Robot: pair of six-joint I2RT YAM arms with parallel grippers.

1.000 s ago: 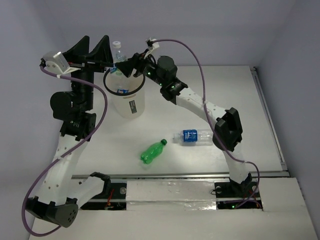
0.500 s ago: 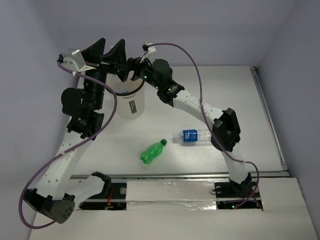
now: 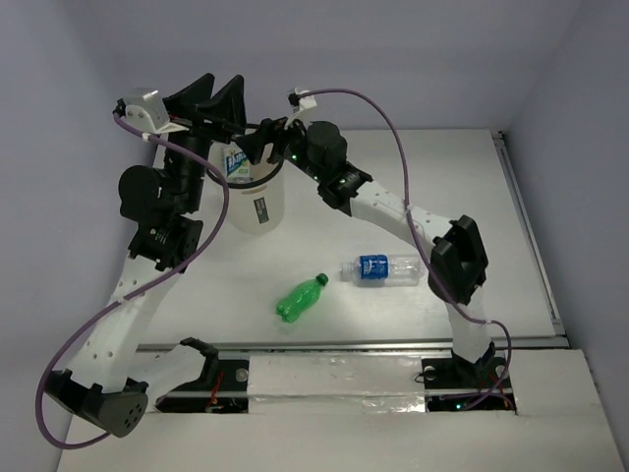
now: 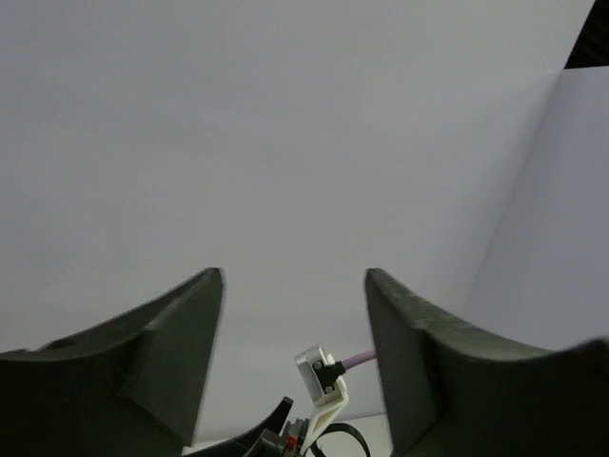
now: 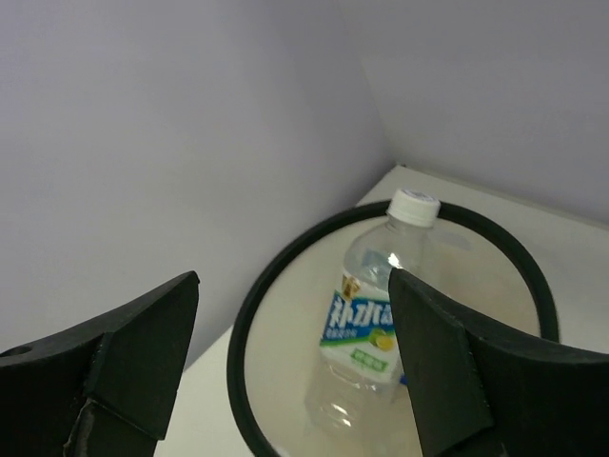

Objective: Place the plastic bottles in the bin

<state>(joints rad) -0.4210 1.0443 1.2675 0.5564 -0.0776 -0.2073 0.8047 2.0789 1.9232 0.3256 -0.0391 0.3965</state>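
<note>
Green bottle (image 3: 301,297): lying by the near edge of the tabletop (image 3: 491,216), long axis diagonal, cap toward the far right corner.
Blue-labelled bottle (image 3: 383,267): lying just beyond, long axis along that edge.
Bin (image 3: 277,202): far left; holds a green-white-labelled bottle (image 5: 366,324), cap up.
Left gripper (image 4: 293,276), right gripper (image 5: 292,278): jaws apart, empty.

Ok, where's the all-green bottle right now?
In the top view the green bottle lies on its side on the table, just left of the blue-labelled clear bottle and closer to the near edge than the white bin.
</note>
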